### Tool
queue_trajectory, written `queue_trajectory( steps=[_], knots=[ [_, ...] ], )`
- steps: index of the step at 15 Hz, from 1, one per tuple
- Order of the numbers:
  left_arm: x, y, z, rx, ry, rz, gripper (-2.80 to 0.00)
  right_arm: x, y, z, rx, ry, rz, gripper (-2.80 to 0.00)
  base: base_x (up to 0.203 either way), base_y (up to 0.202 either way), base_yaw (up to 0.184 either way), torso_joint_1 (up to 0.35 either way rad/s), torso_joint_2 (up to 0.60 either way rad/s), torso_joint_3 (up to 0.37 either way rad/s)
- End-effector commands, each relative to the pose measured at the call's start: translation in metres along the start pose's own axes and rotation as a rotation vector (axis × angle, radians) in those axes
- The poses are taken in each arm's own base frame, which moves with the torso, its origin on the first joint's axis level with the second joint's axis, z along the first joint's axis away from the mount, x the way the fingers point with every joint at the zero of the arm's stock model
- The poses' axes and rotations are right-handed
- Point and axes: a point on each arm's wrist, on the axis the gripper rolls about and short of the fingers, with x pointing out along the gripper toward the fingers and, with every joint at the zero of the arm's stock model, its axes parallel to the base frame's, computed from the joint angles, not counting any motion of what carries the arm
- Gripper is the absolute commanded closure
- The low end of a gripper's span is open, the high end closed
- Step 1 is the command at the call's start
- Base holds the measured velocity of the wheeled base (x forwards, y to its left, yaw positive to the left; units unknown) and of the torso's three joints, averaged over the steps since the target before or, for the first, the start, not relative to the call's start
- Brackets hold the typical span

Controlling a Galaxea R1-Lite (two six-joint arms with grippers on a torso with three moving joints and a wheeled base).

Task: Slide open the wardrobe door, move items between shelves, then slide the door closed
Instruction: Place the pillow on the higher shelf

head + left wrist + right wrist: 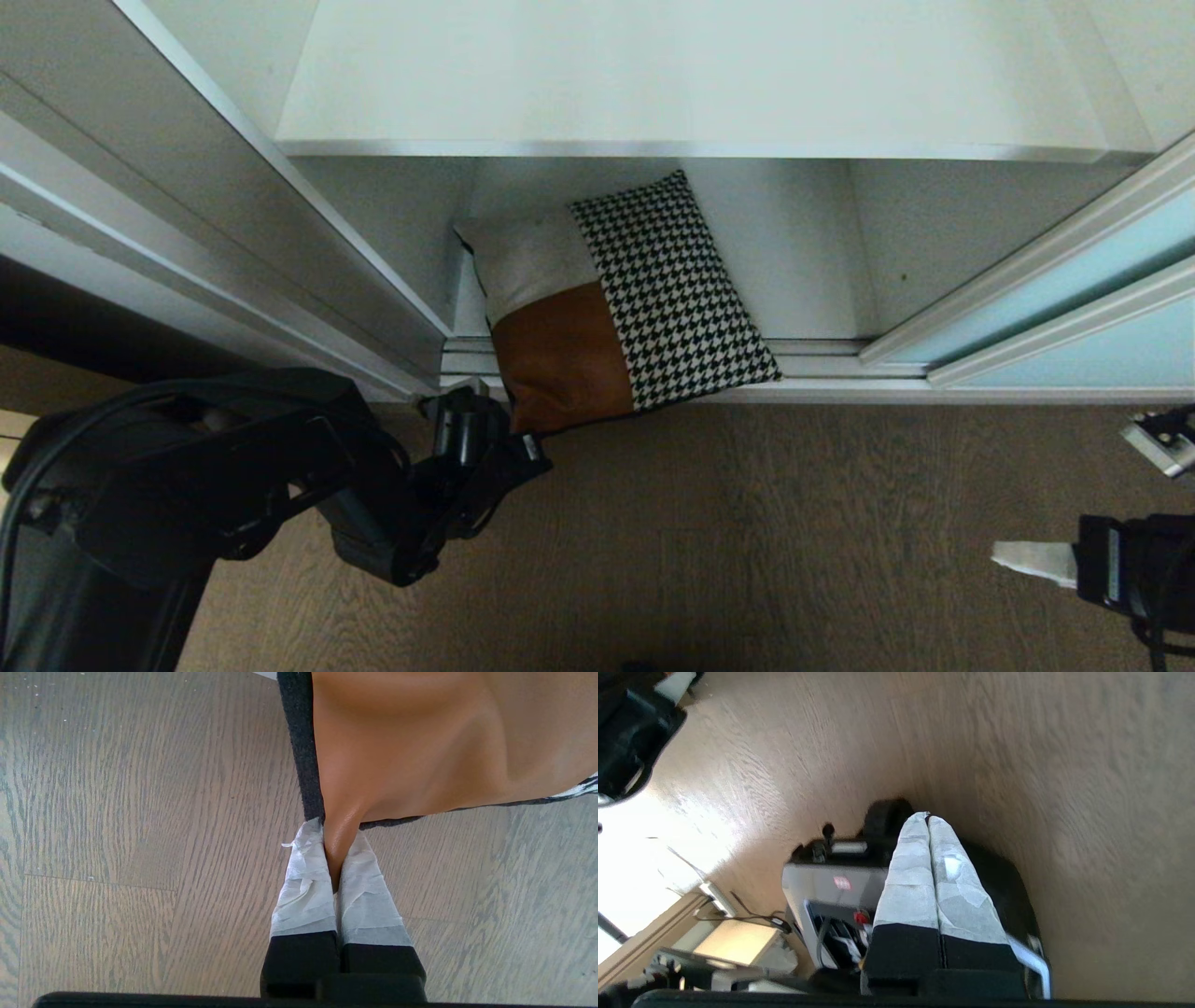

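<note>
The cushion (635,299), houndstooth with rust-brown and beige-grey patches, lies on the bottom shelf (812,271) and juts out over the door track toward the floor. My left gripper (526,442) is shut on its rust-brown near corner. In the left wrist view the taped fingers (303,877) of the left gripper (337,835) pinch that brown corner of the cushion (420,742). A higher shelf (691,84) is bare. The sliding wardrobe door (1074,280) stands slid to the right. My right gripper (1008,557) hangs shut and empty at the right edge, over the floor (1064,765).
The wardrobe's grey-white frame (233,224) runs along the left of the opening. The silver floor track (822,359) lies under the cushion. Wooden floor (747,523) spreads before the wardrobe. In the right wrist view the shut right gripper (928,817) hangs above my own base (831,882).
</note>
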Motion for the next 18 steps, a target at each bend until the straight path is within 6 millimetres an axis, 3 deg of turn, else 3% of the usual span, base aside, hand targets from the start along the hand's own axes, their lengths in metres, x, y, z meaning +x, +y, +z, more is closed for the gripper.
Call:
queue_trajectory(
  steps=[1,6,10,14,18],
  knots=[
    [0.0,-0.001,0.002,-0.004,-0.01,-0.004,0.0,0.054,-0.02,0.009,0.049,0.111,-0.025,0.0,0.0,0.0,0.0,0.0,0.0,0.0],
    [0.001,0.0,-0.001,-0.003,-0.013,-0.005,0.0,0.129,-0.04,0.03,0.071,0.162,-0.024,0.0,0.0,0.0,0.0,0.0,0.0,0.0],
    [0.001,0.0,-0.001,-0.001,-0.005,-0.005,0.0,0.179,-0.022,0.032,0.053,0.225,0.028,0.0,0.0,0.0,0.0,0.0,0.0,0.0],
    [0.001,0.0,-0.002,-0.001,-0.003,-0.005,0.0,0.212,0.004,0.042,0.03,0.228,0.087,0.0,0.0,0.0,0.0,0.0,0.0,0.0],
    [-0.001,0.0,-0.004,0.002,0.006,-0.003,0.0,0.234,0.002,0.052,0.024,0.213,0.095,0.0,0.0,0.0,0.0,0.0,0.0,0.0]
  ],
)
